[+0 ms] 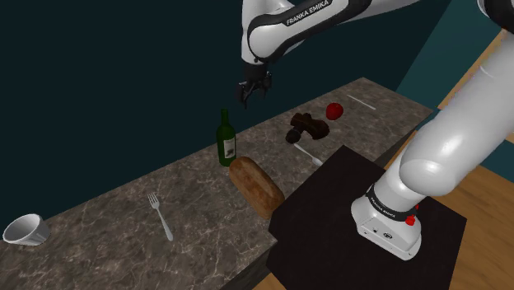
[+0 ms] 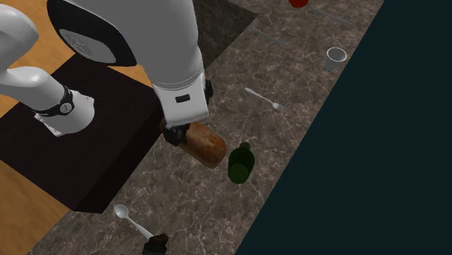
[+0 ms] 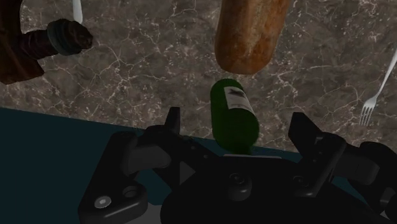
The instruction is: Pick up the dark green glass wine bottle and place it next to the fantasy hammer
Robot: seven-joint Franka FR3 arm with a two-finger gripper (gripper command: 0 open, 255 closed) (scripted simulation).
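Note:
The dark green wine bottle stands upright on the marbled counter, close to its far edge. My gripper hangs open in the air above it, a little toward the shoulder view's right. In the wrist view the bottle shows from above between the spread fingers, untouched by them. The brown fantasy hammer lies on the counter to the shoulder view's right of the bottle. From the second exterior view the bottle stands beside the bread, and the hammer is at the bottom edge.
A bread loaf lies just in front of the bottle. A spoon lies near the hammer and a red apple sits beyond it. A fork and an upright white cup are further left. The black stand adjoins the counter.

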